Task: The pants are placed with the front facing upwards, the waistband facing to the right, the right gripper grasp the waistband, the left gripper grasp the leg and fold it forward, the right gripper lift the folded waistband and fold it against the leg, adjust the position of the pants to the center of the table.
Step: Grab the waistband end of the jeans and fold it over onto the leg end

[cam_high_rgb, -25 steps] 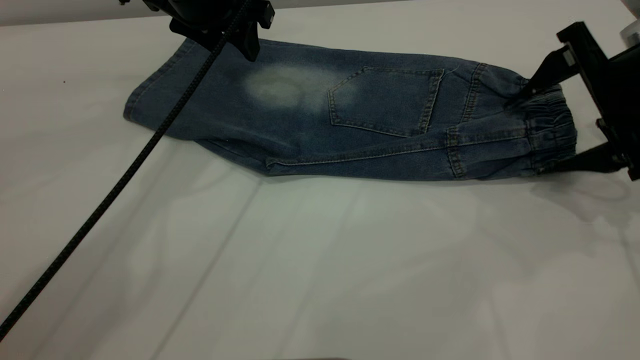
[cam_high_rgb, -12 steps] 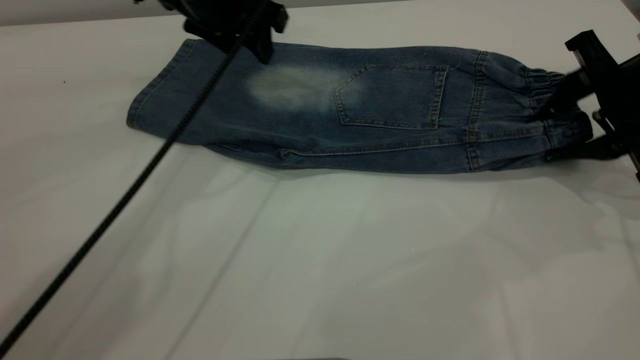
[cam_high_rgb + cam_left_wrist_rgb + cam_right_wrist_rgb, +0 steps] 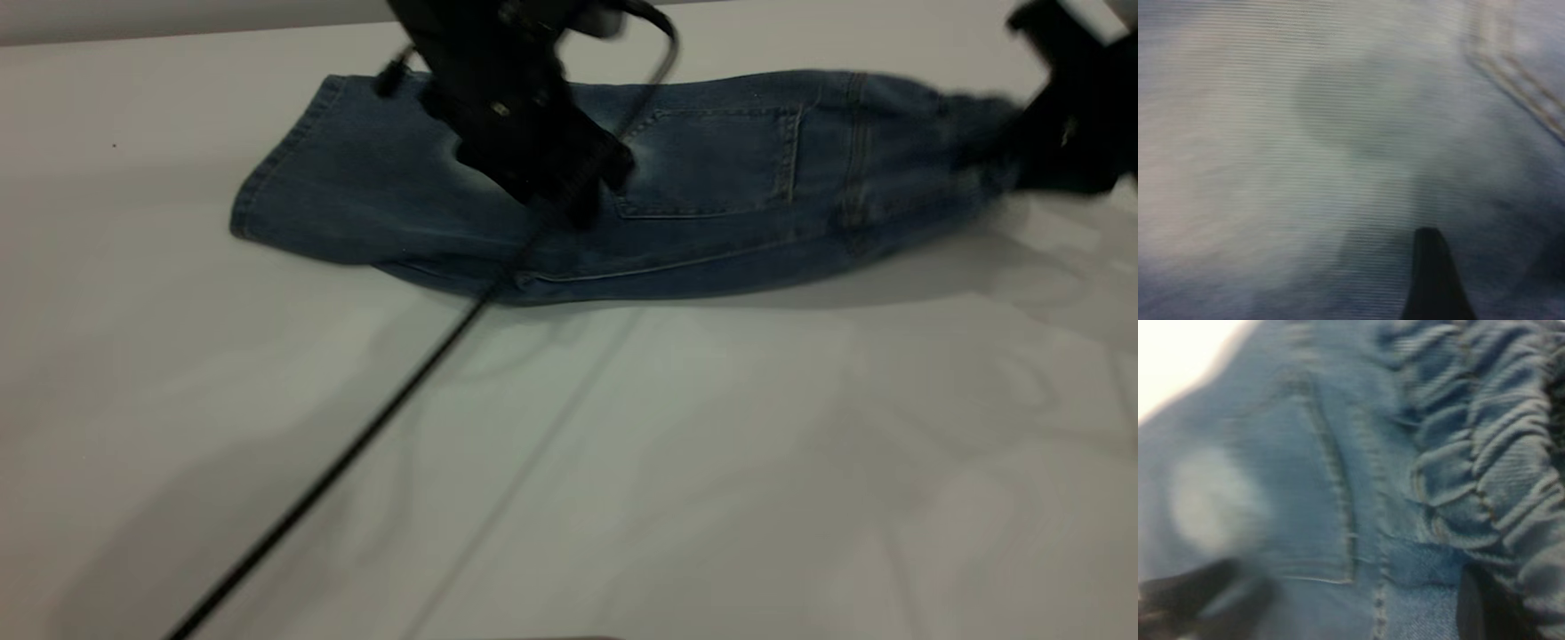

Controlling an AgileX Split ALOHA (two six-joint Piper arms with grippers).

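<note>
The pants (image 3: 711, 196) lie folded lengthwise (back pocket up), right claw (image 3: 1022, 164) gripping the waistband (image 3: 1485, 453).

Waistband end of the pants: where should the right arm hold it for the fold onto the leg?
Grip the gathered waistband across its ruffled elastic edge, coming from the table's right side, where the right gripper already sits. That band is the thickest, bunched part of the pants, so it probably slips least.
</note>
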